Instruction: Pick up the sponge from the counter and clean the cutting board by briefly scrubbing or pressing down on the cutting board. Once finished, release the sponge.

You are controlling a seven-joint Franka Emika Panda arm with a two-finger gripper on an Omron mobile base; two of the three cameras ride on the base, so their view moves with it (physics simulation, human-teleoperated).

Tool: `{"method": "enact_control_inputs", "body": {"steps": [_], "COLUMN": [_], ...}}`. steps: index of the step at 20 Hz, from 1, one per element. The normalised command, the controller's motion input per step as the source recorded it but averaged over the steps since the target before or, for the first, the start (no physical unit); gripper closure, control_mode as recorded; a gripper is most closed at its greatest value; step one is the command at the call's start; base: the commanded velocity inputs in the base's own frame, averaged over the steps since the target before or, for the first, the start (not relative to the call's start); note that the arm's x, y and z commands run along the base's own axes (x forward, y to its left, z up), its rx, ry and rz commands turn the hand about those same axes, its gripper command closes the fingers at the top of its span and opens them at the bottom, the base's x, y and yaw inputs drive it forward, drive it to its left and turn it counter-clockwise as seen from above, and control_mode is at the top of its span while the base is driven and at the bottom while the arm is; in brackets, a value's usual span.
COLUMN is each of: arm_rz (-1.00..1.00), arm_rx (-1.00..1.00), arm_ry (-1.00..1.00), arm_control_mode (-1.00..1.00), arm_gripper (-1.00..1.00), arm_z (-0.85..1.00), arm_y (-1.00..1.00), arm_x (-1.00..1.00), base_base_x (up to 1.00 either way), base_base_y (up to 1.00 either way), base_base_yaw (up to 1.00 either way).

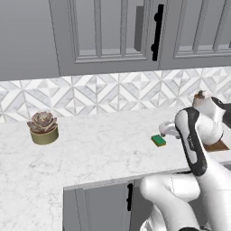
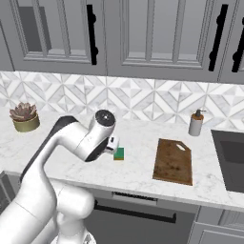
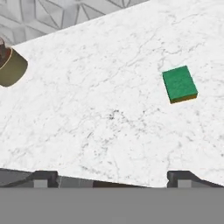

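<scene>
The sponge (image 3: 180, 84) lies flat on the counter (image 1: 90, 149), green face up, about midway between the backsplash and the front edge and well apart from the cutting board (image 2: 173, 161), which sits further along toward the sink (image 2: 231, 157). Nothing touches the sponge, so pickup is not yet done. The gripper (image 3: 111, 177) hangs above bare marble to one side of the sponge, its 2 fingertips (image 3: 41, 178) spread wide with nothing between them, presumably so they can drop around the block. The potted plant (image 1: 43, 128) stands far off. The next move likely calls for shifting over the sponge before descending.
</scene>
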Motion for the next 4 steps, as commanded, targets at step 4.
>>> {"method": "enact_control_inputs", "body": {"steps": [4], "arm_rz": [-0.26], "arm_rx": [-0.18], "arm_ry": [-0.07], "arm_control_mode": [-1.0], "arm_gripper": [-1.0], "arm_z": [0.27], "arm_y": [0.28], "arm_x": [-0.64], "base_base_x": [0.0], "base_base_y": [0.0], "base_base_yaw": [0.0]}}
